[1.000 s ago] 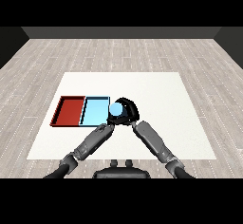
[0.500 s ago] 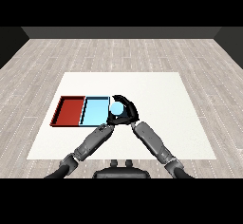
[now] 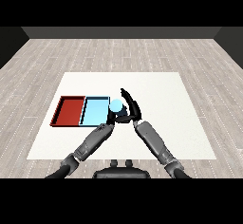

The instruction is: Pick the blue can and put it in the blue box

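Blue can (image 3: 116, 106) sits at the right edge of the blue tray (image 3: 95, 110), partly over its rim, with the right hand (image 3: 132, 108) opening and letting go of it on the right. To finish well, I judge the can should travel a little more leftward until wholly over the tray before lowering. The left hand (image 3: 111, 118) is below the can; I cannot tell its fingers. The red tray (image 3: 70, 110) lies just left of the blue one on the white table (image 3: 166, 99).
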You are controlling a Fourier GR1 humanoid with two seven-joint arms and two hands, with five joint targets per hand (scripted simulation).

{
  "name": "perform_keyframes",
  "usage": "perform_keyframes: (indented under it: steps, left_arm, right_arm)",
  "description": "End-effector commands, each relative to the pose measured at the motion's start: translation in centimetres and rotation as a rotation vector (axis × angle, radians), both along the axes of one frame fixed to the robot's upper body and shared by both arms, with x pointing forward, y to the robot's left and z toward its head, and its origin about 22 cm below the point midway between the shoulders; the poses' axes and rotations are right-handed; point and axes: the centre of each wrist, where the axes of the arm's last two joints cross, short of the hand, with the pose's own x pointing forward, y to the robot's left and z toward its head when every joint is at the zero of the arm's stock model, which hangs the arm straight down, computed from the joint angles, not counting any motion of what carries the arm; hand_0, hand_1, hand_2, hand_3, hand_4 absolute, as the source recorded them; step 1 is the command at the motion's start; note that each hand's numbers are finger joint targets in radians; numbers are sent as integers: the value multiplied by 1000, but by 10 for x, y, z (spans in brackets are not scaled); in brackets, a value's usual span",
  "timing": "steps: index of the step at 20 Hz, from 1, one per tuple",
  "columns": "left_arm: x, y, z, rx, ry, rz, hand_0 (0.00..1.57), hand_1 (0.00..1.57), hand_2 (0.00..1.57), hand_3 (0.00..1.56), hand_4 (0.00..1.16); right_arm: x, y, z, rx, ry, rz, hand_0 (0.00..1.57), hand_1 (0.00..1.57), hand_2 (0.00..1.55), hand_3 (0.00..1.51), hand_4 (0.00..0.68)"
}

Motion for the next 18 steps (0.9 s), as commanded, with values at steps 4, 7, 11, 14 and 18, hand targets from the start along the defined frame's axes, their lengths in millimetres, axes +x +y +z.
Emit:
perform_keyframes:
  steps: [4,7,11,14,18]
  left_arm:
    - [-4,12,-7,-43,28,49,1571,1571,1571,1490,1142]
    - [4,22,-2,-38,23,77,1571,1571,1571,1481,1147]
    - [10,42,-5,-10,-37,127,1571,1571,1568,1466,1148]
    - [25,61,12,8,-30,192,1571,1571,1571,1475,1153]
    - [40,106,13,70,-11,248,1571,1571,1562,1470,1145]
  right_arm:
    - [3,-32,32,217,22,-21,0,0,0,0,0]
    - [5,-66,27,229,-8,-35,0,0,0,0,0]
    - [-20,-89,44,321,-114,-64,0,0,0,0,0]
    - [-35,-136,45,323,-134,-121,0,0,0,0,0]
    - [-36,-141,40,338,-141,-199,0,0,0,0,0]
